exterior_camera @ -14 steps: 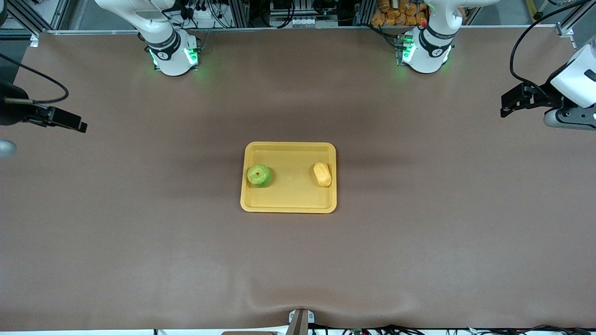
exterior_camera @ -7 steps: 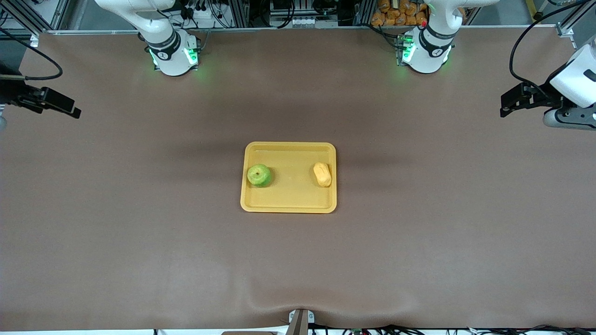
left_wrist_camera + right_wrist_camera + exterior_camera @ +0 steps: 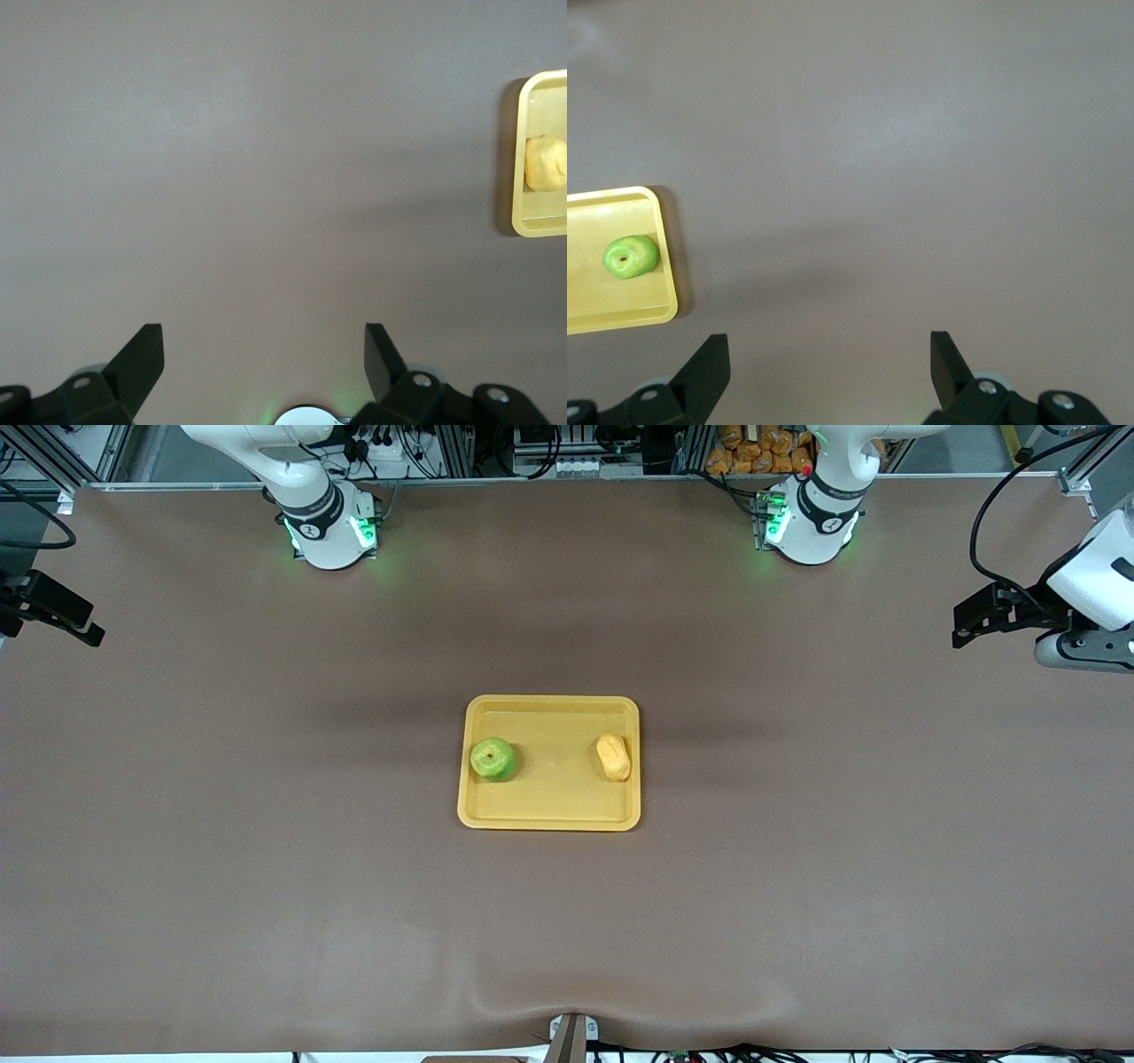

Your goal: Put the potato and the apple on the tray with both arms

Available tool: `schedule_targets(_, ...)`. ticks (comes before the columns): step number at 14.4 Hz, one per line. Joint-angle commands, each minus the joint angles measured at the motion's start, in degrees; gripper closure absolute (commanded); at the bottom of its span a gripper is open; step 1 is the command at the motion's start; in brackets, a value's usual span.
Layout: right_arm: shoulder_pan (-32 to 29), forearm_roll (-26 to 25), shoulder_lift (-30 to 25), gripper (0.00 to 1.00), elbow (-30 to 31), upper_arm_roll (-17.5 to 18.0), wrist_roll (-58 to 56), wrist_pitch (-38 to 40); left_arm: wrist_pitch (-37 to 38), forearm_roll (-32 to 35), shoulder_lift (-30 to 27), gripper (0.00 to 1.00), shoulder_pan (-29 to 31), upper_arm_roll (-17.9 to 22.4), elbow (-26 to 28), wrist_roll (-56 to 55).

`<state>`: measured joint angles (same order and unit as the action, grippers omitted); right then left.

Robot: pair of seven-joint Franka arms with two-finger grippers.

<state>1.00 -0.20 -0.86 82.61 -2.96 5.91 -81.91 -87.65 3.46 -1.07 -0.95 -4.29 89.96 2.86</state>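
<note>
Take the tray (image 3: 549, 810) as your reference; it lies flat at the middle of the table (image 3: 266, 868). Both items are already on it. The apple (image 3: 493, 759) rests inside the rim at the end of the tray toward the right arm's end of the table, stem dimple up. The potato (image 3: 613, 757) rests inside the rim at the end toward the left arm's end of the table. The two are well apart, with bare tray floor between them, and neither overhangs the rim.

Check the tools. The left gripper (image 3: 264, 354) hangs over bare table well away from the tray, toward the left arm's end; its wrist view shows the fingers spread wide with nothing between them. The right gripper (image 3: 829, 354) hangs over bare table well away from the tray, toward the right arm's end, at the edge of the front view; its fingers are likewise spread and empty.

Judge the step in hand as the close of the task: both placements appear complete and both arms are clear of the tray. You should need no further grasp. The next move, if any, calls only for parking each arm without crossing over the tray. Confirm that both items sit stably; the apple, being round, is the likelier to roll if the tray is bumped.
</note>
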Motion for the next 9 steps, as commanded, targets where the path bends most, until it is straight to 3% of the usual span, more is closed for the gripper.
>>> schedule_targets(1, -0.1, -0.9, 0.6, 0.0, -1.2, 0.1, -0.8, 2.4, 0.8, -0.6, 0.1, 0.0, 0.2, -0.2, -0.7, -0.9)
schedule_targets(9, 0.1, 0.6, 0.5, 0.0, -1.1, 0.4, -0.5, 2.2, 0.8, -0.6, 0.4, 0.0, 0.2, -0.2, -0.7, -0.8)
